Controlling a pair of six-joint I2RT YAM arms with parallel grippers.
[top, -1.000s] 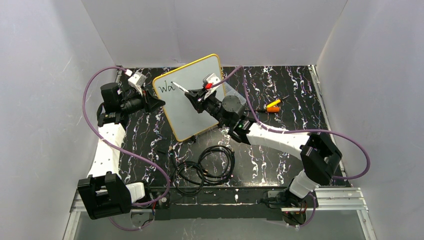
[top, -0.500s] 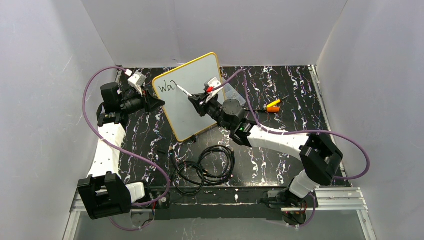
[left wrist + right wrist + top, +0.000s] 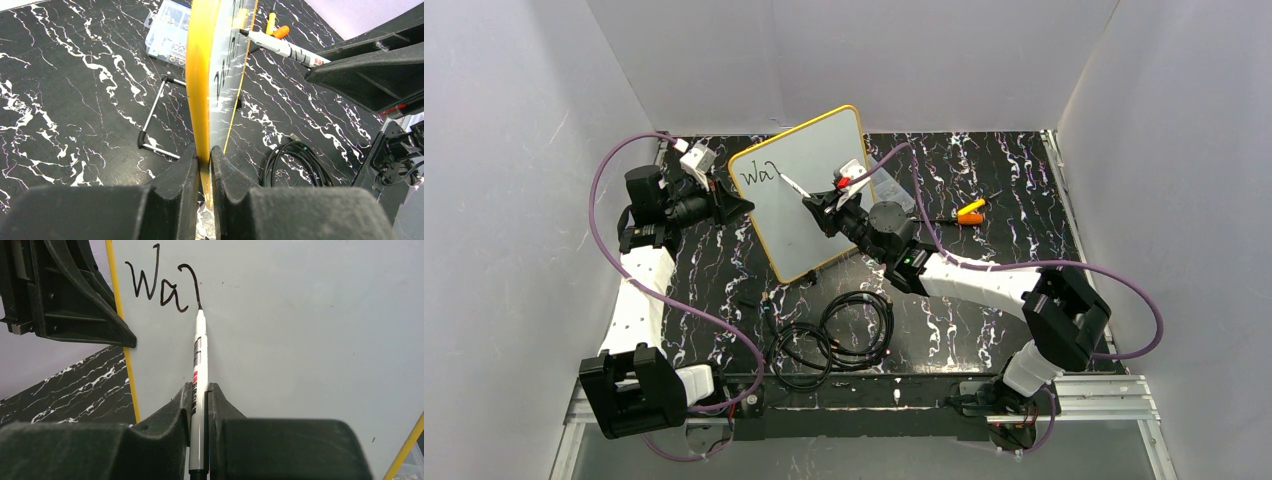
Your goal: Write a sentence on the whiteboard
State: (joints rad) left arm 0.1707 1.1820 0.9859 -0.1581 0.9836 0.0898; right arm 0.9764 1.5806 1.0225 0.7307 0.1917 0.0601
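Note:
The whiteboard (image 3: 814,175), white with a yellow-orange frame, stands tilted at the back of the table. My left gripper (image 3: 736,207) is shut on its left edge (image 3: 205,100). My right gripper (image 3: 819,208) is shut on a white marker (image 3: 199,370) whose black tip touches the board. The sentence (image 3: 162,287) reads "Wa" plus a curved stroke, at the board's upper left; it also shows in the top view (image 3: 759,176). The marker also shows in the left wrist view (image 3: 282,47).
A clear compartment box (image 3: 170,32) sits behind the board. An orange and yellow tool (image 3: 970,211) lies at the back right. Coiled black cables (image 3: 839,330) lie in front of the board. A silver wire stand (image 3: 155,117) with black joints rests on the marble table.
My right gripper drew the marker down and right, adding a curved stroke after "Wa". The left gripper and the board have not moved.

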